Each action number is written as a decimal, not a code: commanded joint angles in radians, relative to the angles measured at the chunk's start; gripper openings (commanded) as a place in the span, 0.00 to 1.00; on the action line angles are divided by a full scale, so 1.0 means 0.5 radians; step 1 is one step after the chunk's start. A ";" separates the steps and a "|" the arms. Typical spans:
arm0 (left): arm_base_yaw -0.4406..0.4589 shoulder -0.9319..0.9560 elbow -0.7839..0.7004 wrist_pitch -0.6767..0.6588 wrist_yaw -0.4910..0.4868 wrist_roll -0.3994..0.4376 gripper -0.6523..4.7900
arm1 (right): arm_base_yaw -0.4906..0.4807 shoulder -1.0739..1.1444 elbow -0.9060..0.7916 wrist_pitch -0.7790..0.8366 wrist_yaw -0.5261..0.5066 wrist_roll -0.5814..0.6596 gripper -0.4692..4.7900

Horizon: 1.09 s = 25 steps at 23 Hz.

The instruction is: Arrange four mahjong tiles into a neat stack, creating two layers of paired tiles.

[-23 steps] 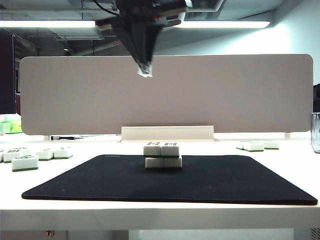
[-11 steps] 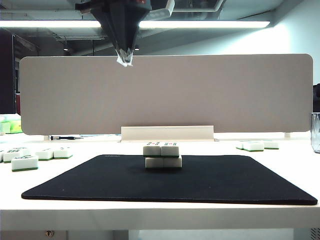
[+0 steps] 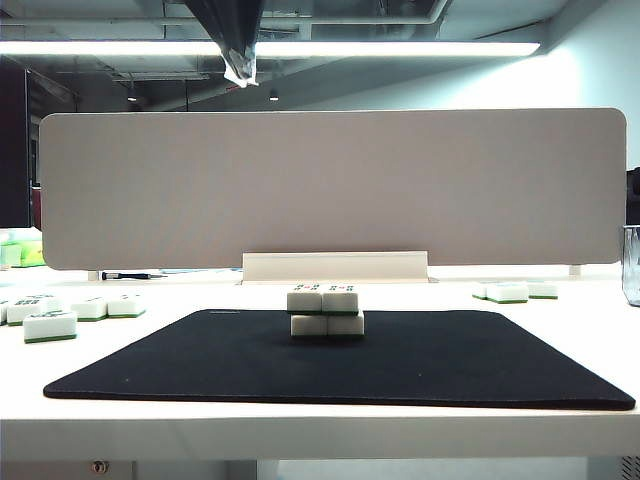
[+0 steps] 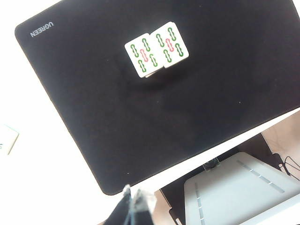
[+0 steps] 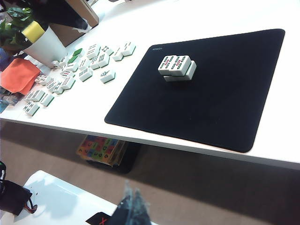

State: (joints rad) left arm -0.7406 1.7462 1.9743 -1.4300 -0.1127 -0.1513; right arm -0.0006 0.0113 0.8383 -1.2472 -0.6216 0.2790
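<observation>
White tabletop fills the lower part of the exterior view, with a black mat (image 3: 340, 370) lying across its centre and a pale divider panel (image 3: 335, 190) standing behind it. Near the back middle of the mat sits the stack (image 3: 326, 312): four tiles, two side by side on top of two. The upper pair sits shifted a little to the left of the lower pair, so the block is not quite flush. Their faces show green and red bar marks in the left wrist view.

At the top of the exterior view, left of centre, the left gripper (image 3: 240, 68) hangs high above the table, fingers closed on nothing, well apart from the stack. The right gripper (image 5: 133, 206) shows only at the bottom edge of its own wrist view, off the table's front edge; its fingers look pressed together and empty.

The stacking looks essentially done, and the step in hand appears to be clearing away. Doing it well means keeping any travel high and to the side, never passing low over the block, since a light brush could topple the upper pair.

Loose tiles (image 3: 60, 315) lie at the left edge of the table and a few more (image 3: 515, 291) at the right. The mat around the stack is bare, with open room on every side.
</observation>
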 commanded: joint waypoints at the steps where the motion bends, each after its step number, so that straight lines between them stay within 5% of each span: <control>1: -0.002 -0.031 0.009 -0.008 0.005 -0.042 0.11 | 0.001 -0.023 0.005 0.020 -0.004 -0.006 0.09; 11: 0.003 -0.030 0.008 0.004 -0.025 0.003 0.11 | 0.001 -0.023 0.005 0.020 -0.004 -0.006 0.09; 14: 0.016 -0.167 -0.072 0.314 -0.247 0.003 0.11 | 0.001 -0.023 0.005 0.020 -0.005 -0.006 0.09; 20: 0.218 -0.840 -0.755 1.321 -0.272 0.018 0.11 | 0.001 -0.023 0.005 0.020 -0.004 -0.006 0.09; 25: 0.539 -1.339 -1.307 1.581 -0.275 0.011 0.11 | 0.001 -0.023 0.005 0.020 -0.004 -0.006 0.09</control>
State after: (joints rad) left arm -0.4976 1.1133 1.3640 -0.6903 -0.2466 -0.1497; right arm -0.0006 0.0113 0.8379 -1.2472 -0.6216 0.2790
